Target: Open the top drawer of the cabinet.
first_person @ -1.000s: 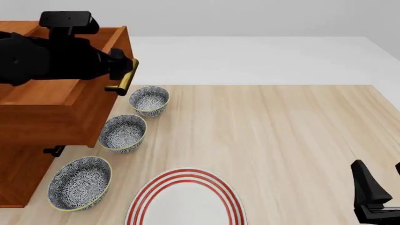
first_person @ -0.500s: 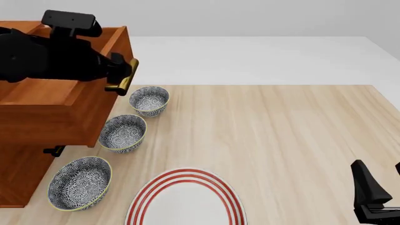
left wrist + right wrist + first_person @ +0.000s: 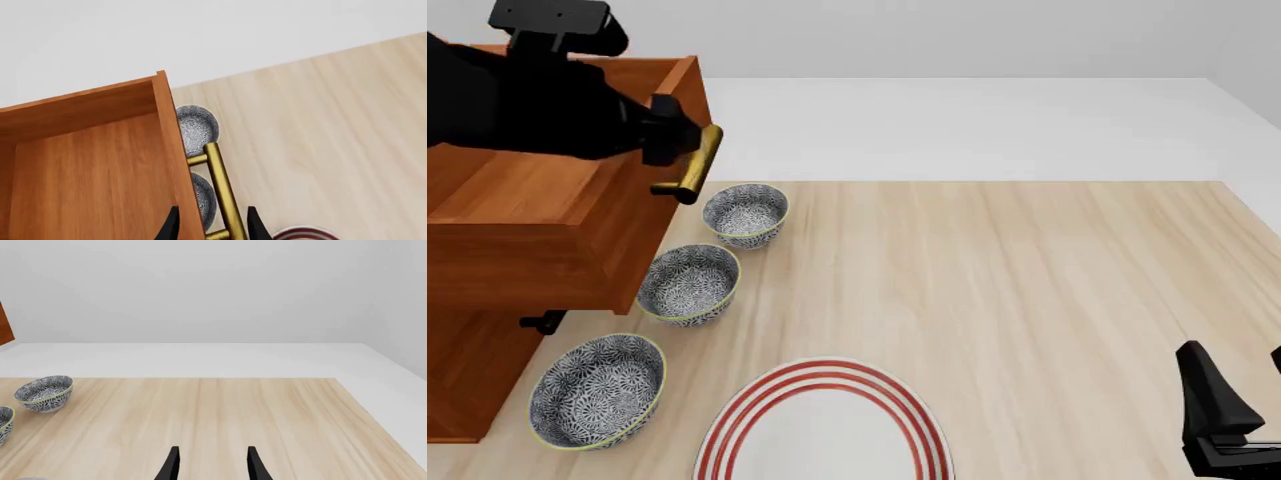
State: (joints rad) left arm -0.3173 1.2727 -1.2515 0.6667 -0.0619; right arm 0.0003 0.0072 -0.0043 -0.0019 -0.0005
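The cabinet (image 3: 467, 370) stands at the table's left edge. Its top drawer (image 3: 547, 200) is pulled far out, showing an empty wooden inside (image 3: 87, 165). The brass bar handle (image 3: 698, 165) sits on the drawer front. My left gripper (image 3: 674, 130) hovers open just above the handle's far end. In the left wrist view the handle (image 3: 222, 190) runs between the two fingertips of my left gripper (image 3: 211, 216), and I cannot tell whether they touch it. My right gripper (image 3: 1238, 378) rests open and empty at the near right; its wrist view shows bare table beyond the right gripper (image 3: 211, 456).
Three patterned bowls (image 3: 745, 214) (image 3: 690, 283) (image 3: 597, 388) line up beside the cabinet under the drawer front. A red-striped white plate (image 3: 821, 425) lies at the near edge. A dark knob (image 3: 541, 322) sticks out below the open drawer.
The left arm has risen and drawn back a little over the drawer, exposing more of the brass handle. The drawer and the right arm have not moved.
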